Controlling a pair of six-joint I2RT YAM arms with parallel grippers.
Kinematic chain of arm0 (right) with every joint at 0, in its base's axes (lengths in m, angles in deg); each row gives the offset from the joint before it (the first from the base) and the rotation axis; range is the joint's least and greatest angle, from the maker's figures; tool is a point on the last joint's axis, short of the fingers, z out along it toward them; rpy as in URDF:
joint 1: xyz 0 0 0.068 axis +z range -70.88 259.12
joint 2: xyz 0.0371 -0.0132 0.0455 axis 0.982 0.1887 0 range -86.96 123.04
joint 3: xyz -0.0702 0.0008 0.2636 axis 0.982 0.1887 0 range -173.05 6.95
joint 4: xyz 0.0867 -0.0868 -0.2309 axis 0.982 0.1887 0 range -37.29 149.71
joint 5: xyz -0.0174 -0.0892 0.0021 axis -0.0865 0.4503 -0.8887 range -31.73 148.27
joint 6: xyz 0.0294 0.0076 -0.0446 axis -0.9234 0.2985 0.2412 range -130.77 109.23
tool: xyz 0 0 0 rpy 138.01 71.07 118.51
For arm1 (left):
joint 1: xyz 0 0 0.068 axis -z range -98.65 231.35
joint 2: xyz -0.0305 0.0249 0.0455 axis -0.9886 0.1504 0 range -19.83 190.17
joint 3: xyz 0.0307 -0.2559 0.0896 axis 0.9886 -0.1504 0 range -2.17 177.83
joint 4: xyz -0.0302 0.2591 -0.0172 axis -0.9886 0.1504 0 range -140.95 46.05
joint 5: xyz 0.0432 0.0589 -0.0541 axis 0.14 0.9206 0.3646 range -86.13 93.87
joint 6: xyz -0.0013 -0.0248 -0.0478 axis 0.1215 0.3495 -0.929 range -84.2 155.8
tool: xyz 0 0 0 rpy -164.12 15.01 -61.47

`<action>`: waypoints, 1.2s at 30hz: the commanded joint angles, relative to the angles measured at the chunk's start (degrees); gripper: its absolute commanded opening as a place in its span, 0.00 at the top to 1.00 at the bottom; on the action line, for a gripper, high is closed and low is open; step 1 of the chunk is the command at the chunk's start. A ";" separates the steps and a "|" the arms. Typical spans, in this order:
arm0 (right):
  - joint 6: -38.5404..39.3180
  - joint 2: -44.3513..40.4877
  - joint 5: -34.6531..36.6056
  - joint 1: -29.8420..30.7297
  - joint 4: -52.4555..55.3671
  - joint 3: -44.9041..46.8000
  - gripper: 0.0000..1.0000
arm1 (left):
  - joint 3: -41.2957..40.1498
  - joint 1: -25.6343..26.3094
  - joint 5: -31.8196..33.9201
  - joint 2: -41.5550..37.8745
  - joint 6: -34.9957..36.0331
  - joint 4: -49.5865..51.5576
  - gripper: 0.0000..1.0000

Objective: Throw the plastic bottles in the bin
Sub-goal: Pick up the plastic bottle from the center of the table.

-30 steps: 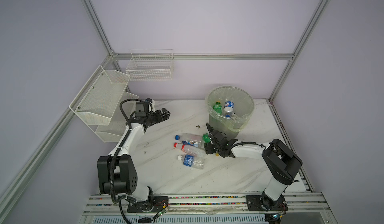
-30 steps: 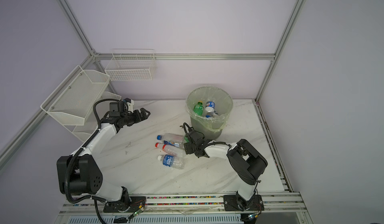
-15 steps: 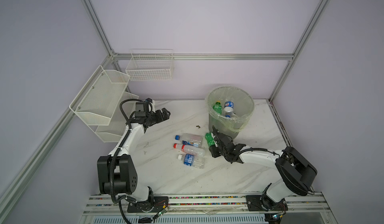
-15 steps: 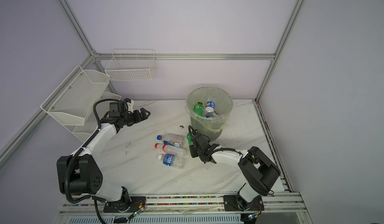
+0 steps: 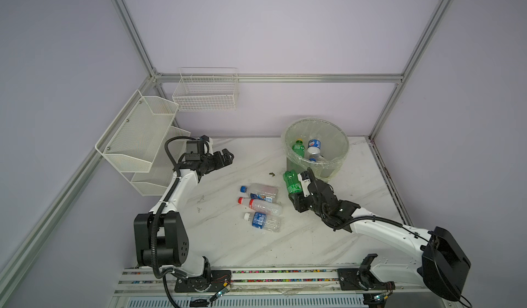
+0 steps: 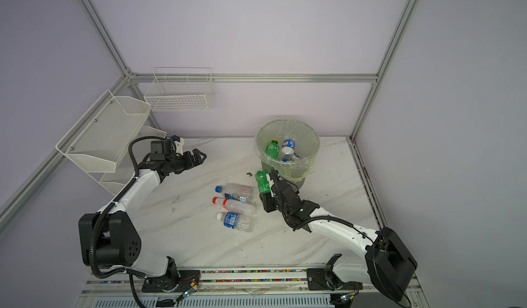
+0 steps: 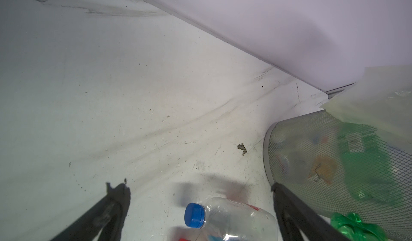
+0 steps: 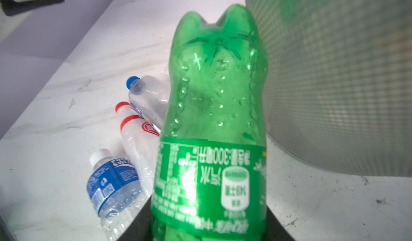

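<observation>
Right wrist view: green bottle [image 8: 214, 108] sits clamped between right gripper [image 8: 208, 233] jaws.

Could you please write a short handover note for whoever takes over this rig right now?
Right gripper: shut on the green bottle, which points base-first away from the gripper, beside the bin.
Left gripper: open and empty, above the table, away from the bottles.
Done: at least two bottles lie in the bin, a yellow-capped green bottle and a blue-labelled bottle.
Left: drop the held bottle in the bin. Then bin the three lying side by side on the table: the blue-capped bottle, the red-capped bottle and the white-capped bottle.
</observation>
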 commanded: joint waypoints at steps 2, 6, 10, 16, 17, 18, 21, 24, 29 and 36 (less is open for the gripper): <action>-0.69 -2.50 0.08 1.23 3.33 -0.96 0.60 | -1.38 -0.34 -0.41 0.38 0.08 -1.20 0.00; -0.28 -4.50 -0.45 2.57 3.24 -1.36 0.60 | -1.39 -0.29 -0.37 0.49 0.17 -1.14 0.00; 0.35 -4.90 -1.37 3.99 3.04 -2.57 0.62 | -1.38 -0.31 -0.18 0.60 0.26 -1.01 0.00; 1.08 -3.29 0.96 8.36 4.19 -5.83 0.62 | -1.38 -0.32 0.40 0.50 0.52 -0.81 0.00; 1.03 -3.43 1.24 8.88 4.09 -6.25 0.62 | -1.38 -0.32 0.37 0.51 0.52 -0.77 0.00; 0.92 -3.76 1.89 9.32 3.99 -6.77 0.63 | -1.38 -0.30 0.41 0.57 0.52 -0.74 0.00; 0.16 -4.68 3.59 10.14 4.49 -8.61 0.64 | -1.38 -0.29 0.42 0.45 0.56 -0.66 0.00; -0.71 -7.29 5.06 10.26 4.23 -9.48 0.65 | -1.29 -0.32 0.47 0.41 0.58 -0.57 0.00; -2.44 -13.89 11.18 10.23 5.15 -9.71 0.65 | -1.29 -0.31 0.31 0.39 0.60 -0.53 0.00; -3.38 -23.38 17.54 10.27 7.95 -9.32 0.65 | -1.04 -0.30 -0.21 0.71 0.43 -0.55 0.00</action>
